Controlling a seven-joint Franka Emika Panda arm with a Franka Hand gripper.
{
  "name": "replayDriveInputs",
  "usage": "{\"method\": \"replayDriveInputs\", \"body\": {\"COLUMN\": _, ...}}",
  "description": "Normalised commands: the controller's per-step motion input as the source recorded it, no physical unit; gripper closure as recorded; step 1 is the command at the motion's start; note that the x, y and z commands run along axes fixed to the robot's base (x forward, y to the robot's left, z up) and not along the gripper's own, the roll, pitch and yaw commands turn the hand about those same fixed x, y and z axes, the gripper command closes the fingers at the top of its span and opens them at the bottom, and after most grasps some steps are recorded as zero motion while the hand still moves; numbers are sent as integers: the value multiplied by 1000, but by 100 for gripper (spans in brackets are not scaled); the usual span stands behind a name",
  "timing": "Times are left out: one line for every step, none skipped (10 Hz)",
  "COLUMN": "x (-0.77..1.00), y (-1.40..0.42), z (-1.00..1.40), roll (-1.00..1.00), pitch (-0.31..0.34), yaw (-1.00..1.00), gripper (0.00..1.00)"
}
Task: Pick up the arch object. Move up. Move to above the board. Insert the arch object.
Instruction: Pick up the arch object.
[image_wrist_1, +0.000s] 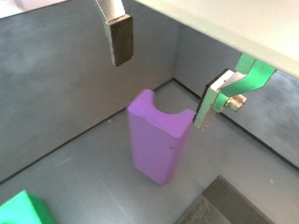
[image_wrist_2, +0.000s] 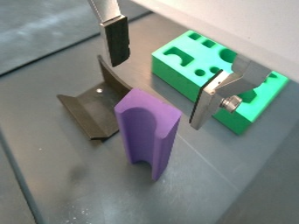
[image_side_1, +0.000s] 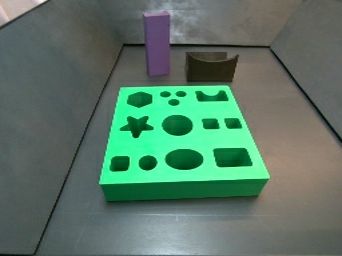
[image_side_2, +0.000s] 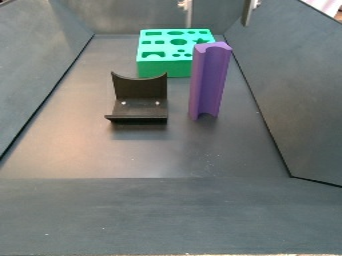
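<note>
Jaws of my gripper stand wide apart and hold nothing; it hangs above the floor, over the tall matte purple arch object. In both wrist views one finger shows as a silver plate with a dark pad, and the other finger is on the opposite side. The arch object stands upright on the dark floor, below the fingers and about between them, but touching neither of them. Its top face has a rounded groove.

In a side view the arch object stands at the far end of the box, behind the thick bright green square board with shaped cutouts, apart from it. Just beside it, to the right, stands a short dark brown open holder with a scooped top. In a side view from the opposite end, the arch object is right of the brown holder, and the board lies farther away.
</note>
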Motion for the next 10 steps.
{"method": "replayDriveInputs", "body": {"x": 326, "y": 17, "z": -94, "roll": 0, "pitch": -260, "yaw": 566, "gripper": 0}}
{"method": "replayDriveInputs", "body": {"x": 371, "y": 77, "z": -186, "roll": 0, "pitch": -224, "yaw": 557, "gripper": 0}}
{"method": "replayDriveInputs", "body": {"x": 191, "y": -23, "z": -329, "roll": 20, "pitch": -177, "yaw": 434, "gripper": 0}}
{"method": "replayDriveInputs", "body": {"x": 0, "y": -137, "z": 0, "roll": 7, "pitch": -7, "yaw": 109, "gripper": 0}}
{"method": "replayDriveInputs", "body": {"x": -166, "y": -171, "z": -311, "roll": 193, "pitch": 0, "yaw": 0, "gripper": 0}}
{"method": "replayDriveInputs", "body": {"x": -166, "y": -57, "z": -497, "roll": 253, "pitch": 3, "yaw": 0, "gripper": 0}}
{"method": "replayDriveInputs", "body": {"x": 11, "y": -26, "z": -377, "roll": 216, "pitch": 57, "yaw": 0, "gripper": 0}}
{"method": "replayDriveInputs", "body": {"x": 206, "y": 0, "z": -263, "roll": 126, "pitch": 59, "yaw": 0, "gripper": 0}}
{"method": "replayDriveInputs", "body": {"x": 386, "y": 29, "z": -126, "roll": 37, "pitch": 20, "yaw": 0, "gripper": 0}}
{"method": "replayDriveInputs", "body": {"x": 457, "y": 26, "z": -129, "roll": 47, "pitch": 36, "yaw": 0, "gripper": 0}}
